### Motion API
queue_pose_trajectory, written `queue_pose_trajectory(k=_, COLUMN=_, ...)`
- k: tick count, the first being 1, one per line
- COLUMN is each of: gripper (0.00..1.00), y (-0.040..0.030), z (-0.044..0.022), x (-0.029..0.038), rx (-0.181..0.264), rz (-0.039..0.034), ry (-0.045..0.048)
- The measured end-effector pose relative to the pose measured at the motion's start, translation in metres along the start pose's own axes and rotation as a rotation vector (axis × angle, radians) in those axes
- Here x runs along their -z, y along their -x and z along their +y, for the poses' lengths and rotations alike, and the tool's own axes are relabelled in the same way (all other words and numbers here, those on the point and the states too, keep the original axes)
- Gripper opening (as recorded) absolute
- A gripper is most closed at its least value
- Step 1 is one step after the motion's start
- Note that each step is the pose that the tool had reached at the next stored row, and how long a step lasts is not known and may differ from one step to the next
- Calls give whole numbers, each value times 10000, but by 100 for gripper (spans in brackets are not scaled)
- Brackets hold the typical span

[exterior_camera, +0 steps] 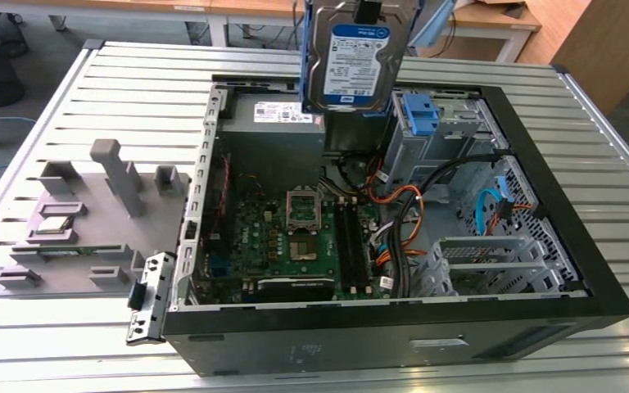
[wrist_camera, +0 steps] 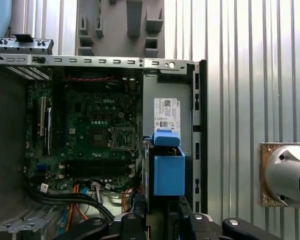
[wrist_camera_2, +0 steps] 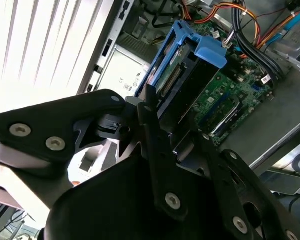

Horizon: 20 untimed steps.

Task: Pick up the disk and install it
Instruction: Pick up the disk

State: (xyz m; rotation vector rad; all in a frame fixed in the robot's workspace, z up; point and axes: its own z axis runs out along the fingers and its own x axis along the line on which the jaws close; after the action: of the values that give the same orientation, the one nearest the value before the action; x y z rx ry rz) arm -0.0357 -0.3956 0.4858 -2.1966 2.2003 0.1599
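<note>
The disk (exterior_camera: pixel 353 61) is a silver hard drive with a white-and-blue label and blue bracket rails. It hangs upright above the back of the open computer case (exterior_camera: pixel 576 237), over the power-supply box (exterior_camera: pixel 276 123). My gripper (wrist_camera_2: pixel 177 135) is shut on the disk, holding it from above with one black finger on each flat side. In the first wrist view the disk's blue bracket end (wrist_camera: pixel 168 165) sticks out past the gripper (wrist_camera: pixel 162 217), above the case's edge beside the motherboard (wrist_camera: pixel 90 130).
Inside the case are the motherboard (exterior_camera: pixel 292 237), bundled cables (exterior_camera: pixel 402 213), a metal drive cage (exterior_camera: pixel 490 262) and a blue bracket (exterior_camera: pixel 421 115) in the back bay. A grey fixture (exterior_camera: pixel 85 213) holding parts stands on the slatted table (exterior_camera: pixel 107 82) at the exterior view's left.
</note>
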Motion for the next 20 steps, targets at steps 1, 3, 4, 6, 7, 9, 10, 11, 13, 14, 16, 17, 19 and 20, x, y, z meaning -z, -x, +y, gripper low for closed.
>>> queue_pose_trajectory(k=1, gripper=35, y=-14, z=-7, x=2, rx=-1, rz=0, ry=0)
queue_pose_trajectory(k=3, gripper=35, y=-43, z=-20, x=5, rx=-5, rz=-1, ry=-1)
queue_pose_trajectory(k=4, gripper=35, y=-58, z=-26, x=6, rx=-6, rz=-1, ry=-1)
queue_pose_trajectory(k=6, gripper=35, y=-90, z=-36, x=10, rx=-10, rz=-1, ry=-1)
queue_pose_trajectory(k=7, gripper=35, y=-106, z=-41, x=12, rx=-13, rz=0, ry=-1)
queue_pose_trajectory(k=9, gripper=35, y=-140, z=-50, x=15, rx=-16, rz=-1, ry=-2)
queue_pose_trajectory(k=10, gripper=35, y=-156, z=-54, x=17, rx=-19, rz=-1, ry=-2)
queue_pose_trajectory(k=11, gripper=35, y=-174, z=-58, x=19, rx=-21, rz=-2, ry=-2)
queue_pose_trajectory(k=13, gripper=35, y=-209, z=-67, x=23, rx=-25, rz=-1, ry=-2)
queue_pose_trajectory(k=14, gripper=35, y=-226, z=-71, x=25, rx=-26, rz=-1, ry=-2)
queue_pose_trajectory(k=16, gripper=35, y=-260, z=-79, x=28, rx=-30, rz=-2, ry=-3)
queue_pose_trajectory(k=17, gripper=35, y=-278, z=-83, x=30, rx=-32, rz=-2, ry=-3)
queue_pose_trajectory(k=19, gripper=35, y=-312, z=-91, x=34, rx=-36, rz=-1, ry=-4)
queue_pose_trajectory(k=20, gripper=35, y=-330, z=-95, x=36, rx=-39, rz=-1, ry=-4)
